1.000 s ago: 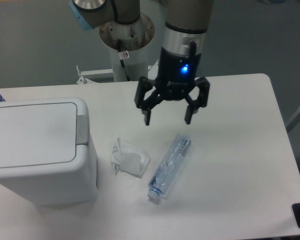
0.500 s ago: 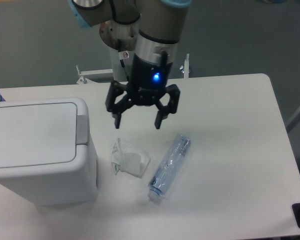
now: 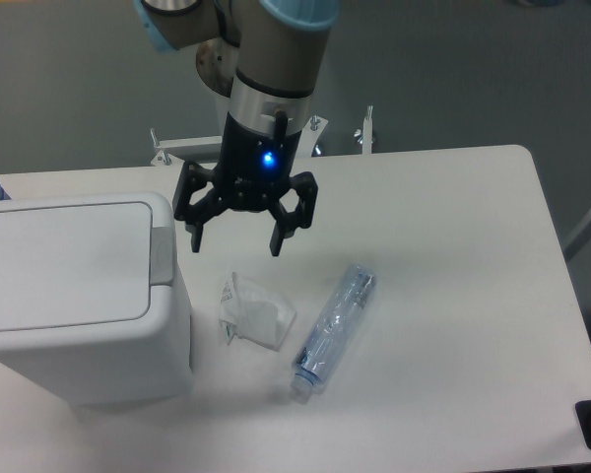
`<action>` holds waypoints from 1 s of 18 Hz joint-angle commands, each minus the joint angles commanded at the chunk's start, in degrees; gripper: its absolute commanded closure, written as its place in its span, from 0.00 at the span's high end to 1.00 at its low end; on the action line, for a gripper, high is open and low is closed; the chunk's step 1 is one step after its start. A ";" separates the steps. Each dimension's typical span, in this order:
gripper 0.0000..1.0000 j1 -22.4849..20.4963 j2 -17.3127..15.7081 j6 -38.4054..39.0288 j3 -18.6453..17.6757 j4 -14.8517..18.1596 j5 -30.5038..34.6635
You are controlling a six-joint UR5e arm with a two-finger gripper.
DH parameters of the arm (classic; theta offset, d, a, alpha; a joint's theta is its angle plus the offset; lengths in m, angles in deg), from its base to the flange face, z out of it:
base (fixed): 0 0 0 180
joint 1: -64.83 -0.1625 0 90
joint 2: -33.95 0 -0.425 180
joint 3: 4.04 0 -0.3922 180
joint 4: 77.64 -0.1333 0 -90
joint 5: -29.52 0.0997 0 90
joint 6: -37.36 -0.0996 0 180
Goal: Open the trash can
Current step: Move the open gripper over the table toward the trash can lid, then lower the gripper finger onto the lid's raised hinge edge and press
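Observation:
The white trash can (image 3: 74,296) stands at the left of the table with its flat lid closed. A grey push-button strip (image 3: 163,253) runs along its right rim. My gripper (image 3: 234,243) hangs open and empty above the table, just right of the can's button strip and apart from it, its fingers pointing down.
A crumpled white paper wrapper (image 3: 253,312) lies right of the can. A clear plastic bottle (image 3: 335,326) lies on its side further right. The white table (image 3: 453,296) extends to the right. The arm's base mount (image 3: 246,59) stands behind the table.
My gripper has moved left across the table, from above the bottle toward the trash can's right rim. It stayed open. Nothing else moved.

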 joint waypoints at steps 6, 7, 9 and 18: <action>1.00 0.52 0.70 0.09 0.00 0.00 -0.09; 1.00 0.96 0.79 0.09 0.00 0.00 0.00; 1.00 0.97 0.97 0.09 0.00 0.00 0.00; 1.00 1.49 1.05 0.09 -0.18 -0.09 0.00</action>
